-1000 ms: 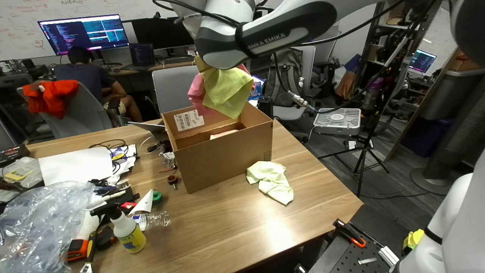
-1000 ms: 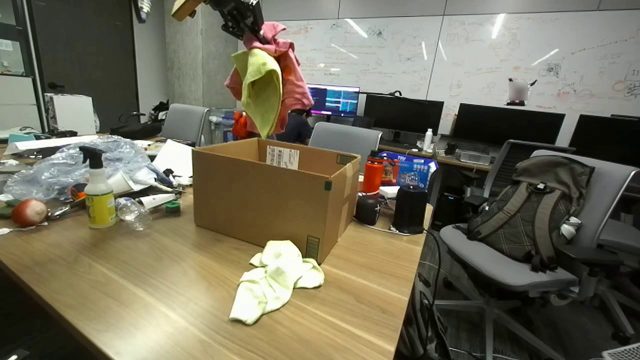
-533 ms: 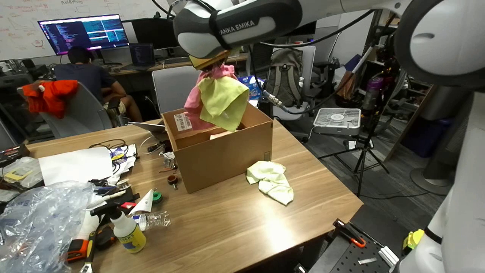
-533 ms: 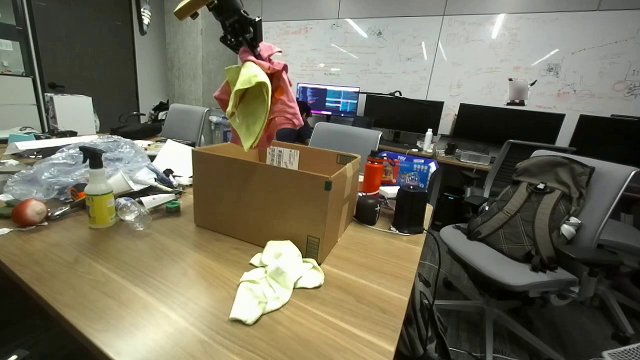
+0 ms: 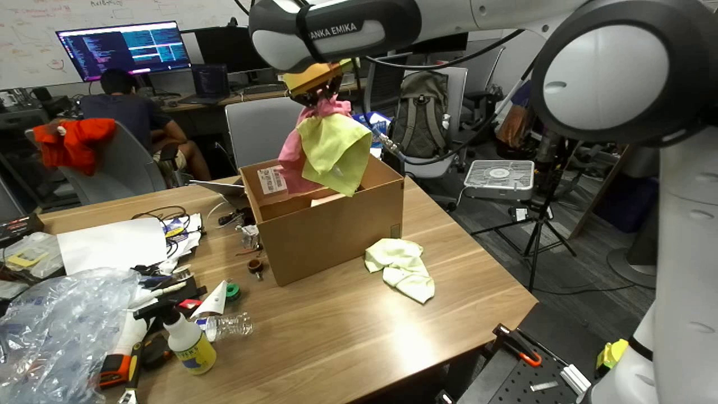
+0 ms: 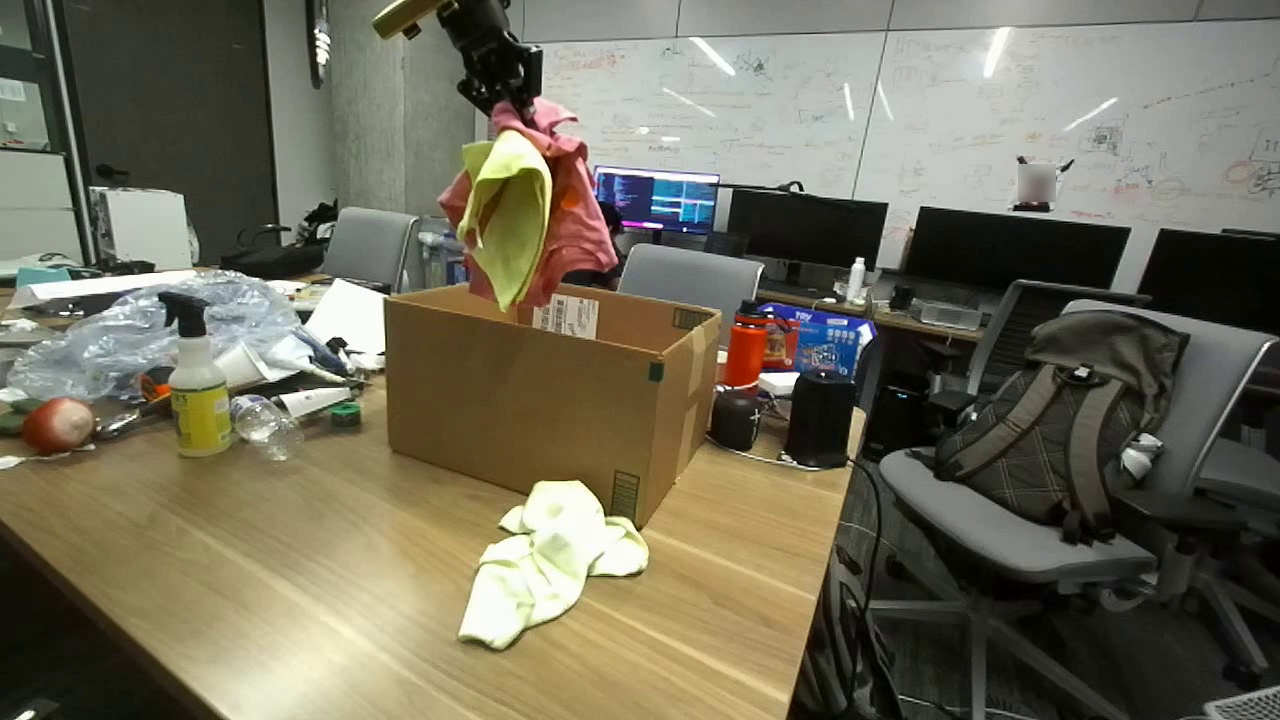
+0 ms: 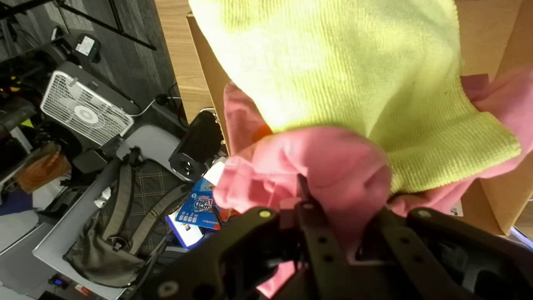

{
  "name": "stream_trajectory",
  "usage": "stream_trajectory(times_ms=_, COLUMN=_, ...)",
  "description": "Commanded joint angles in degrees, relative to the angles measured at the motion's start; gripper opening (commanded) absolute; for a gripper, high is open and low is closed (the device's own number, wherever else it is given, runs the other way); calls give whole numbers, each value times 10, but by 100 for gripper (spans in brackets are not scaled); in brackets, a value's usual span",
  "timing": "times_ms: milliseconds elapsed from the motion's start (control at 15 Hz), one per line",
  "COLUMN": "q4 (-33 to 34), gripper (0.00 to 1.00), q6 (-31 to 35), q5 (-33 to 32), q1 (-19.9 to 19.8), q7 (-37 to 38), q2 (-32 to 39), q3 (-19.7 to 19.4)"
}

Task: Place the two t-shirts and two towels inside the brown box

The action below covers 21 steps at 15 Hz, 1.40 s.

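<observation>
Pinching the pink t-shirt (image 6: 580,225) tightly in the gripper (image 6: 522,108), and dangling the yellow-green towel (image 6: 525,200) against its near side, right over the brown box (image 6: 520,400)! Catching a pale sliver inside the box in an exterior view, probably the peach t-shirt (image 5: 328,199). Down to the wooden table (image 5: 320,342): finding the cream-white towel (image 5: 401,269) crumpled in front of the box, by its near right corner. Reading "ANKA EMIKA" along the arm (image 5: 348,38), "Chips Ahoy!" on the blue carton (image 7: 198,204) beyond the box at far right, and spotting a printed white label (image 5: 272,180) inside the far wall, toward the left.
</observation>
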Motion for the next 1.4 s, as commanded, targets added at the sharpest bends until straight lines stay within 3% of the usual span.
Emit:
stream_trajectory(times_ms=0, q4=64, gripper=4, q6=-20, q5=-3, q1=0, q7=-11, q2=35, q3=-7)
stream_trajectory(times_ms=800, q4=118, gripper=4, q6=64, q5=-11, q1=-4, q7=-6, q2=96, q3=-18)
stream_trajectory(times_ms=867, q4=122, gripper=40, q6=60, q5=-8, q1=-5, q7=-6, q2=100, q3=-18)
stream_trajectory(times_ms=933, q4=124, gripper=42, q6=56, q5=-6, q1=-7, q7=-11, q2=101, q3=-17)
stream_trajectory(times_ms=1333, q4=108, gripper=86, q6=51, q5=-6, q1=-15, q7=-6, q2=94, q3=-18)
